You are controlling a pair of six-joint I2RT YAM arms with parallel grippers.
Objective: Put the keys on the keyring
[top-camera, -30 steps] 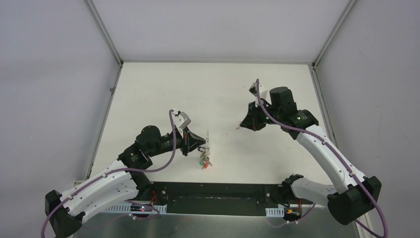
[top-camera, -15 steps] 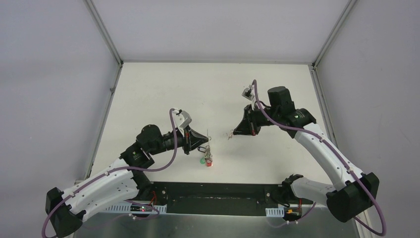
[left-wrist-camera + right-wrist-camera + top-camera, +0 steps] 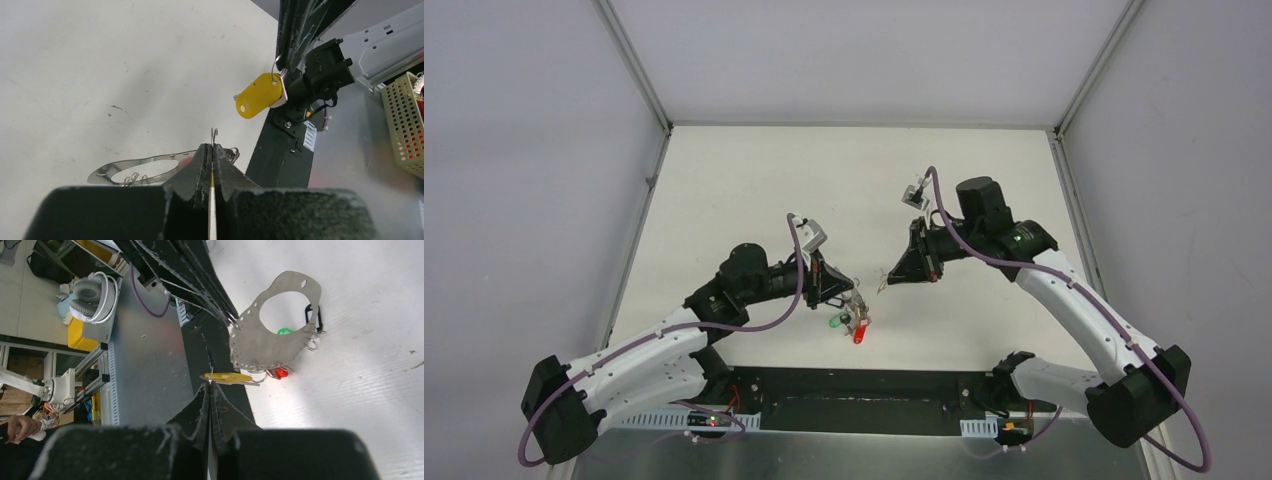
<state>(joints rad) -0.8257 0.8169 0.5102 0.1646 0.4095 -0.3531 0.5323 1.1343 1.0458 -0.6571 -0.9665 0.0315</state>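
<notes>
The keyring is a flat grey loop with small holes along its rim, held clear of the table in front of the left arm. The left claw is clamped shut on one end of it. From that pinch its long axis runs away from the left claw, and its broad face is turned toward the right wrist camera. A red-tagged key and a green-tagged key already hang from the keyring's far rim.

The yellow-tagged key lies just to the right of the keyring, close but apart. It dangles from the right claw, which is closed on its small wire ring. The tag's long axis slants down toward the keyring (the blade behind it barely shows, so I cannot tell where it points).

The left arm is the nearer one to the perforated edge. As I judge it, the next move turns on that small gap: the right claw must carry the wire ring across to the keyring's rim while the left claw holds the rim steady.
</notes>
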